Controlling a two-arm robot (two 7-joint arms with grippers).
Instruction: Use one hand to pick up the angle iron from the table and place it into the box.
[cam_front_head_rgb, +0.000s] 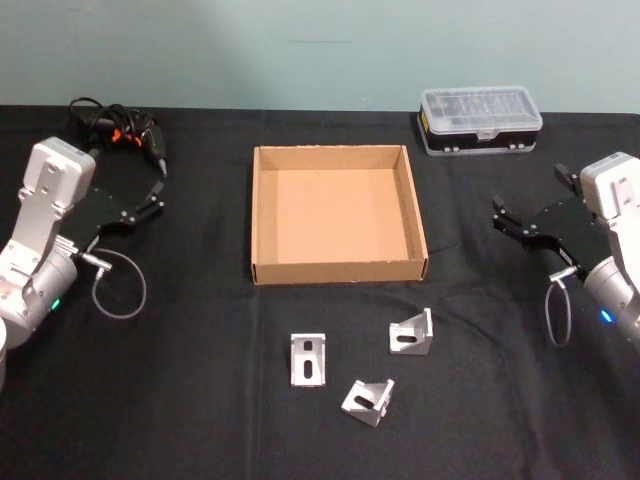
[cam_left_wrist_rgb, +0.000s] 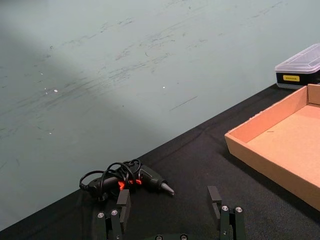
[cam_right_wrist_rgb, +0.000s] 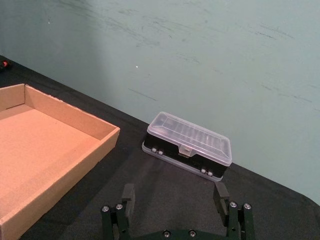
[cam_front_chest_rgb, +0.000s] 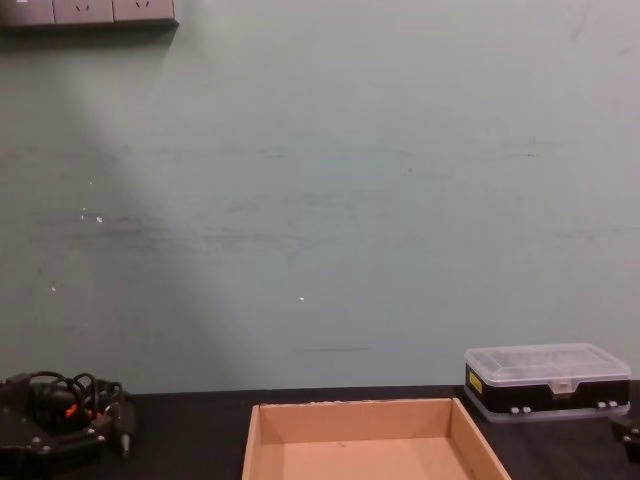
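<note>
Angle iron (cam_front_head_rgb: 367, 400) nearest us lies on the table (cam_front_head_rgb: 180, 420), well short of the box (cam_front_head_rgb: 338, 269), a bit right of its middle. We see 2 more: the left angle iron (cam_front_head_rgb: 309, 359), in front of the box's middle, & the right angle iron (cam_front_head_rgb: 411, 332), closest to the box, by its front right corner. None touch.

We think each is small hard metal: stiff, won't bend or break, prob heavy for its size, & smooth, so it can slip. Best to pinch 1 flat wing across its thin side & squeeze firm.

Room is good. Bare table shows all round each piece, so fingers can come down w/o bumping a neighbour. The box has low walls, no lid & a bare floor, so we only lift over the front wall & let go inside. The right angle iron looks like the shortest trip.

The left gripper (cam_front_head_rgb: 157, 198) is out left of the box, well apart, fingers spread, holding nothing. The right gripper (cam_front_head_rgb: 500, 217) is out right of the box, same: spread, nothing in it.

Past the box, a black case (cam_front_head_rgb: 481, 120) w/ clear lid sits off its far right corner, & a corded tool (cam_front_head_rgb: 125, 130) off its far left. Both are out of our way.
</note>
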